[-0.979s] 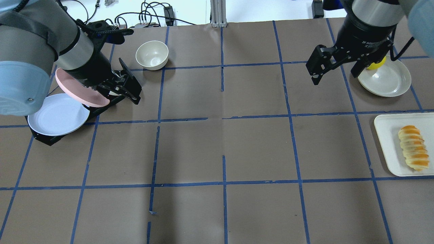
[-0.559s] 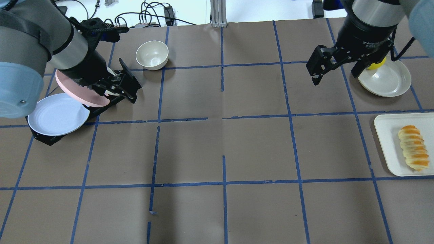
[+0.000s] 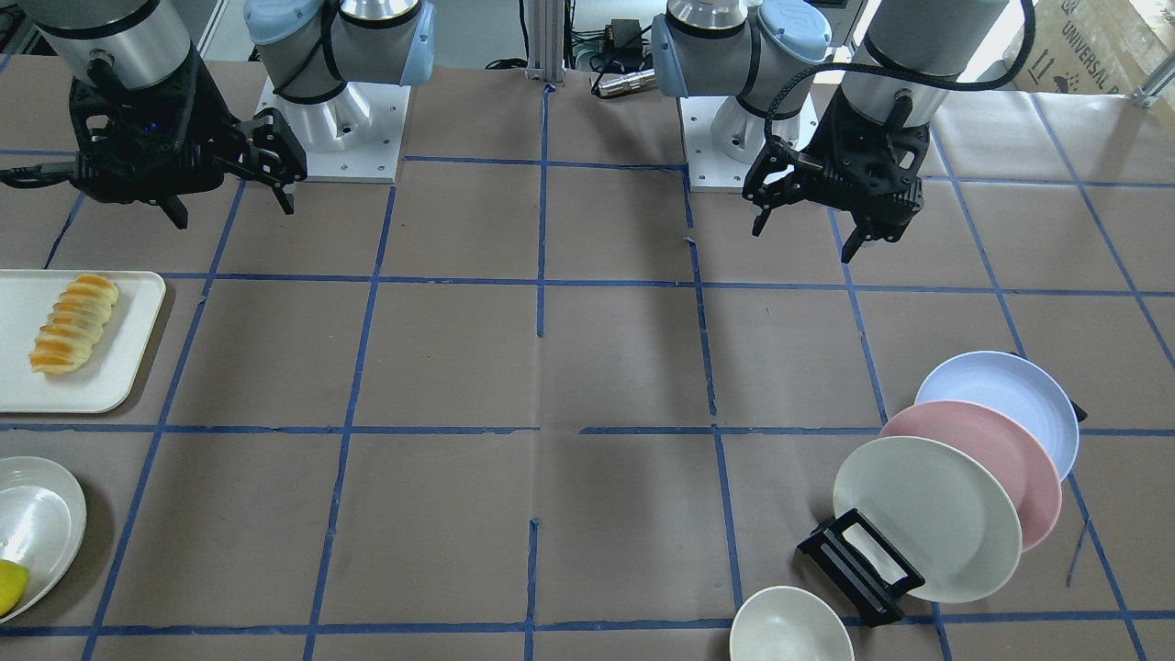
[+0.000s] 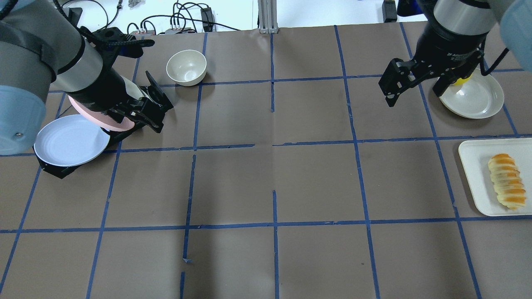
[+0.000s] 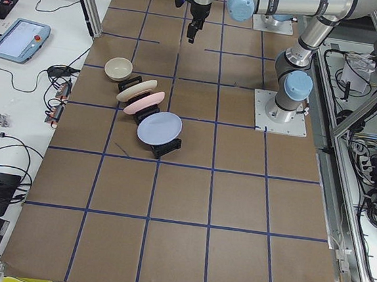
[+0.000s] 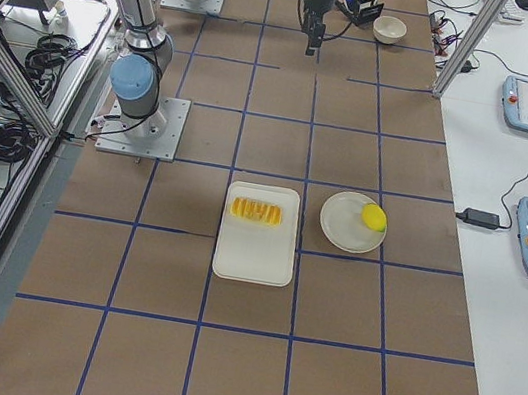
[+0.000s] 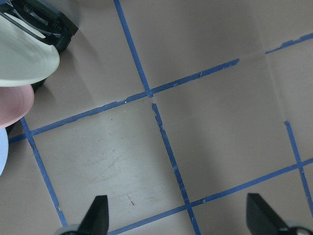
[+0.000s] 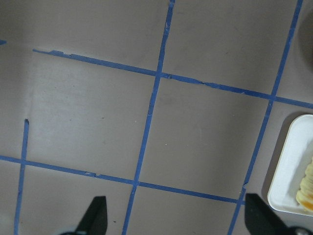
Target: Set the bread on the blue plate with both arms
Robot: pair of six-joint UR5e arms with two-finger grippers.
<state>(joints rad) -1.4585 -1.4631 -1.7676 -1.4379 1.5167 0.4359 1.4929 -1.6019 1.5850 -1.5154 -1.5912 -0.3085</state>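
Note:
The bread (image 4: pixel 507 181), a striped golden and pale loaf, lies on a white tray (image 4: pixel 476 174) at the right edge; it also shows in the front view (image 3: pixel 73 323). The blue plate (image 4: pixel 70 141) leans in a black rack (image 3: pixel 858 569) at the far left, nearest the robot in the row (image 3: pixel 1005 390). My left gripper (image 4: pixel 160 114) hovers open and empty beside the rack, above bare table (image 7: pixel 178 215). My right gripper (image 4: pixel 415 96) hovers open and empty over the table, well behind the tray (image 8: pixel 176 215).
A pink plate (image 4: pixel 102 119) and a cream plate (image 3: pixel 927 519) lean in the same rack beyond the blue one. A cream bowl (image 4: pixel 186 67) stands past the rack. A cream plate (image 4: pixel 474 99) with a yellow lemon piece (image 4: pixel 463 79) sits behind the tray.
The left arm has drawn back to the view's left, its gripper shifting slightly toward the blue plate. The right gripper has edged slightly toward the tray. Both stay open.

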